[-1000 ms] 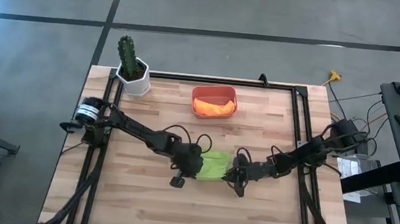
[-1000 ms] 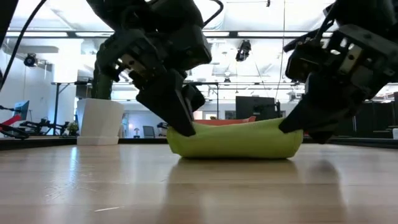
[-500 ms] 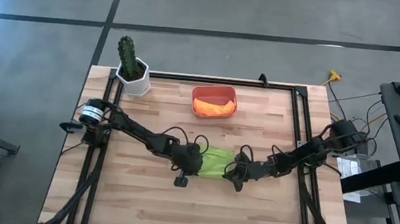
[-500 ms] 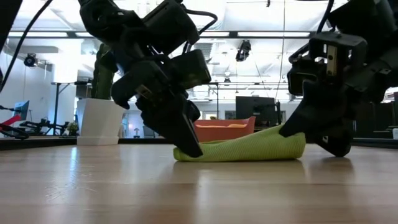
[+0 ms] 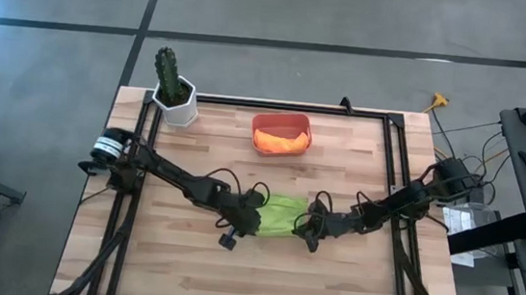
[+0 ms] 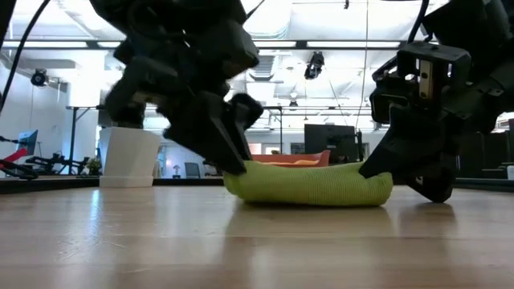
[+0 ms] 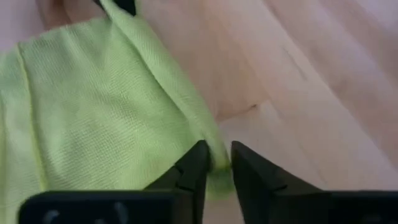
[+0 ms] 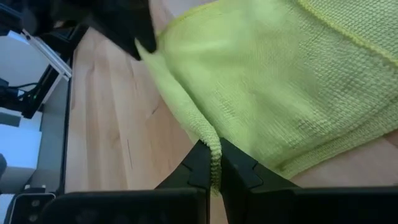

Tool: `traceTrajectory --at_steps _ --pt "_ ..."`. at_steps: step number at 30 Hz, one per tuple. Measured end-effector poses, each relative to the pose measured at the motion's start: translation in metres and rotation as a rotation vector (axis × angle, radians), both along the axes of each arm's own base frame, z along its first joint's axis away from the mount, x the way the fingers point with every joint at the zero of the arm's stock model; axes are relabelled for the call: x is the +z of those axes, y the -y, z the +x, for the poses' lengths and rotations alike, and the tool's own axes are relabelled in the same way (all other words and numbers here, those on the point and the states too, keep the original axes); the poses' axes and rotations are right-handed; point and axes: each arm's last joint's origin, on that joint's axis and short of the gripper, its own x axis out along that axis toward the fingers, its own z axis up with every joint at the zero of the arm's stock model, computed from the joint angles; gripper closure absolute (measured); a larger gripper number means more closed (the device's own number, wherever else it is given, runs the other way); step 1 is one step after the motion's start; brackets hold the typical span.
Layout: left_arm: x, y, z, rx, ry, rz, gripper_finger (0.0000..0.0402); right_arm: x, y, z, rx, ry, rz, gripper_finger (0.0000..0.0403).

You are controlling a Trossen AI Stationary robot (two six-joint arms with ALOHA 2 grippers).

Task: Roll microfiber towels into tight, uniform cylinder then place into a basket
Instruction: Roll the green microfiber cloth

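Note:
The lime green towel (image 5: 281, 215) lies on the table's middle as a short loose roll (image 6: 309, 183), resting on its underside. My left gripper (image 5: 249, 220) is at its left end, fingers close together with the towel's edge between them. At the right end my right gripper (image 5: 308, 227) is shut on the towel. At the far middle the salmon-red basket (image 5: 281, 133) holds the orange towel (image 5: 280, 141). My left gripper has the green towel's rolled edge (image 7: 217, 157) between its two fingers, at the roll's left end. The fingers slant down from the table's left. The towel lies on the table. My right gripper pinches the towel's hemmed edge (image 8: 215, 151) between its two fingers, at the roll's right end. The fingers slant down from the table's right. That end rests on the table; how many layers are held does not show.
A white pot with a green cactus (image 5: 174, 90) stands at the far left corner. A black frame rail (image 5: 391, 170) runs along the table's sides and far edge. Bare wood lies on the near side of the towel (image 5: 260, 283).
Both wrists have rolled at the towel's ends, the right one first, then the left. The towel has stayed on the table. Its left end went flat and low half a second ago and is plump again now.

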Motion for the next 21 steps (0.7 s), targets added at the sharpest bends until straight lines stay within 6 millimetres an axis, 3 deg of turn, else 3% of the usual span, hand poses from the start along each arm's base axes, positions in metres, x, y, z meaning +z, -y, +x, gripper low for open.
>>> traceTrajectory --at_steps 10,13,21 --pt "0.014 0.013 -0.003 -0.029 0.070 -0.009 0.0208 0.002 -0.001 0.002 0.001 0.006 0.001 0.0390" --pt "0.019 0.030 0.002 -0.012 0.190 0.019 0.0190 0.008 -0.001 0.003 -0.013 0.037 0.006 0.0390" --pt "0.006 0.064 0.003 0.081 0.302 0.366 0.0165 0.015 0.000 0.004 -0.061 0.077 0.069 0.0390"
